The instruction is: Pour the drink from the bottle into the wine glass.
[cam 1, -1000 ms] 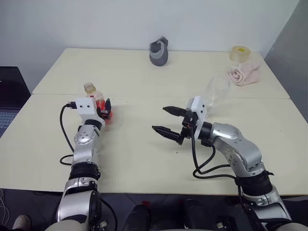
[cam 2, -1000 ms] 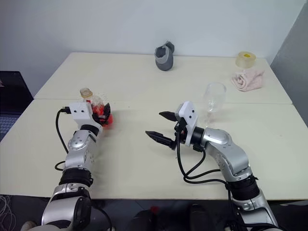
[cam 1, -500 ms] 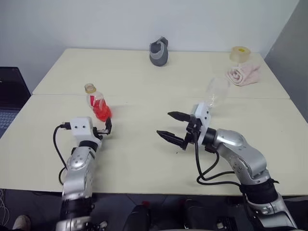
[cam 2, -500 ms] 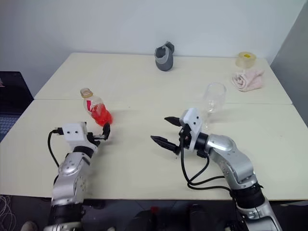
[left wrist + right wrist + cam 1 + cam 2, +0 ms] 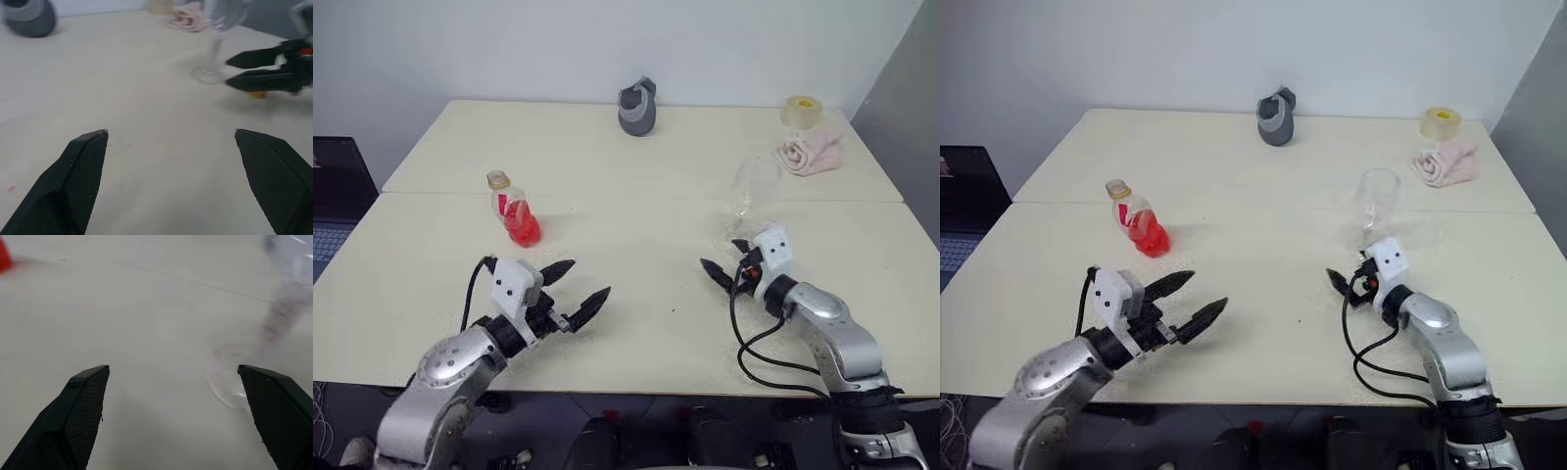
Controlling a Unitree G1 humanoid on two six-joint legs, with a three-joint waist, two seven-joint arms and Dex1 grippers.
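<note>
Two-armed robot at a pale table (image 5: 636, 147), both grippers spread wide & holding nothing. The bottle (image 5: 514, 211) stands upright, cap off, well ahead of the left gripper (image 5: 576, 290) and off to its outer side, no contact. The wine glass (image 5: 1378, 204) stands just beyond the right gripper (image 5: 1348, 278); in the right wrist view its foot (image 5: 230, 382) lies near the fingers, toward one pad, stem rising past it.

Risks from here, as a judgement: right fingers sit low & close to the glass foot, so a careless sweep could clip the stem and tip a tall, top-heavy glass. Bottle is small, light plastic w/ a rounded body; an off-centre squeeze could skid it or knock it over. Cap looks to be off already, so the bottle is ready to pour. Pouring from height into a narrow rim could splash the drink (image 5: 521, 227) across the table.

Bottle: clear, yellowish open neck, red band, red-orange liquid filling roughly the lower half. Glass: clear, rounded bowl, appears empty, hard to see against the tabletop.

Far side of the table: grey holder (image 5: 637, 107), tape roll (image 5: 801, 109), pink cloth (image 5: 810, 152), all well away from both grippers.
</note>
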